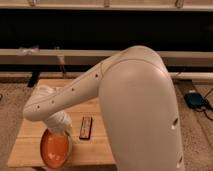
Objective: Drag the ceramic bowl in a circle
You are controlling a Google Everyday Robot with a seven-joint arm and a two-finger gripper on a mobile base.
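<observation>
The ceramic bowl [54, 149] is a wide, shallow orange-red dish in the air near the front left edge of the wooden table [30, 135]. My white arm reaches from the right across the table and bends down to the bowl. The gripper [64, 132] is at the bowl's far right rim, mostly hidden behind the wrist, and seems to touch the rim.
A dark flat bar-shaped object [86, 127] lies on the table just right of the bowl. The table's front edge is close to the bowl. A blue object [195, 99] lies on the carpet at right. A dark wall with rails stands behind.
</observation>
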